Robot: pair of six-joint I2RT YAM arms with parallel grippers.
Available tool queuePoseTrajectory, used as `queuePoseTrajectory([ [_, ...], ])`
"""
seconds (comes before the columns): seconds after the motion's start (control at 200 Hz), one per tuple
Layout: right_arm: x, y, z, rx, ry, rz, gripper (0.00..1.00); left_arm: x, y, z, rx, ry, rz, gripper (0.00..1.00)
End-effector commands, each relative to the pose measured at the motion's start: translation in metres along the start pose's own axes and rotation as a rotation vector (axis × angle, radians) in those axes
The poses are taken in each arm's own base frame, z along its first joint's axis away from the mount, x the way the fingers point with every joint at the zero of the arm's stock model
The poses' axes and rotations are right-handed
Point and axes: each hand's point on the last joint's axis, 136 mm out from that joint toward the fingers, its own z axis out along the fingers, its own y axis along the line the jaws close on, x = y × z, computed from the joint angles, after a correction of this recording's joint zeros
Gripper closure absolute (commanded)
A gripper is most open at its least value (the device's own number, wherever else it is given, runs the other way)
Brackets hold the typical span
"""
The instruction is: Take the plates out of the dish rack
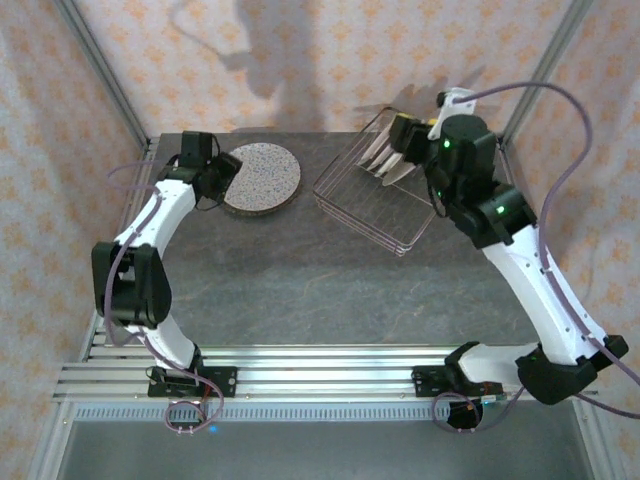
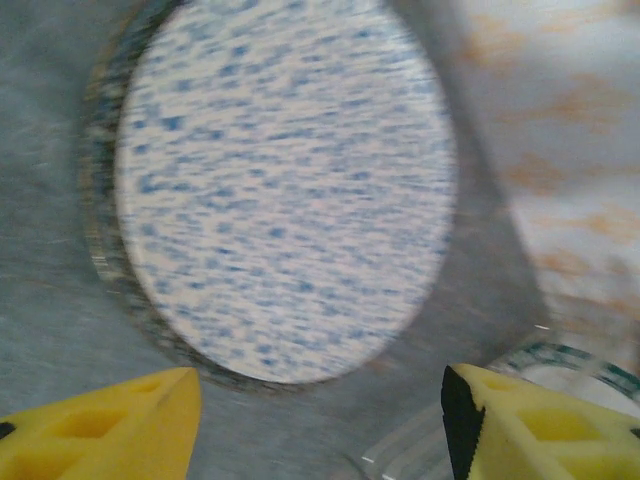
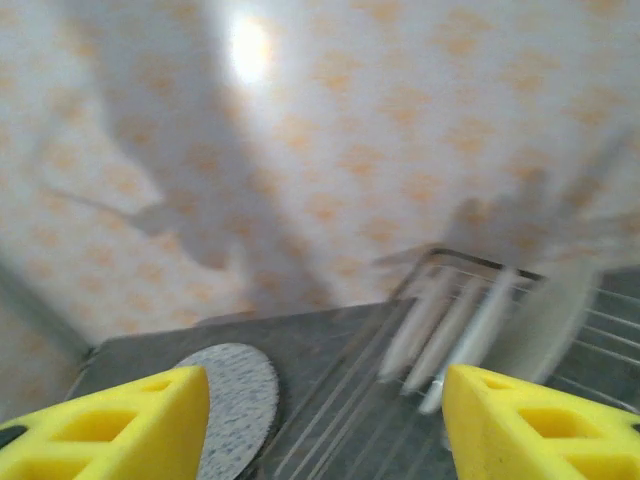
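My right fingers [image 1: 402, 134], apart and empty, hang over the thin wire dish rack [image 1: 375, 205]; a skewed pinch could topple its upright pale plates [image 1: 385, 160]. My left fingers [image 1: 224, 172] are apart, beside the flat speckled round mat [image 1: 262, 176].

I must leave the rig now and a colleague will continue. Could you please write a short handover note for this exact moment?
Left gripper: open, holding nothing, close beside the speckled mat.
Right gripper: open, holding nothing, over the dish rack.
Done: no plates out yet; the speckled mat lies flat on the table, left of the rack.
Left to do: the plates stand upright at the rack's far end; blur hides their exact number. Lift them out and set them on the table.
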Motion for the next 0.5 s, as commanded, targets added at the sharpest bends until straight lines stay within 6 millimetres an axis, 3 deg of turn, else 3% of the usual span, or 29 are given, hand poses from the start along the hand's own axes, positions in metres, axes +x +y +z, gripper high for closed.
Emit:
queuePoseTrajectory([
  [0.0, 0.022, -0.073, 0.005, 0.344, 0.112, 0.068, 0.38, 0.004, -0.047, -0.044, 0.090, -0.066, 0.070, 0.34],
  [0.075, 0.029, -0.095, 0.014, 0.412, 0.164, 0.147, 0.39, 0.017, -0.081, -0.069, 0.170, -0.077, 0.130, 0.34],
  [0.27, 0.053, -0.127, 0.054, 0.477, 0.312, 0.263, 0.38, 0.070, -0.157, -0.133, 0.434, -0.077, 0.314, 0.32],
  [0.375, 0.071, -0.145, 0.083, 0.480, 0.385, 0.351, 0.38, 0.107, -0.182, -0.168, 0.572, -0.073, 0.435, 0.30],
  [0.495, 0.085, -0.160, 0.113, 0.483, 0.453, 0.388, 0.39, 0.149, -0.194, -0.205, 0.697, -0.102, 0.592, 0.24],
])
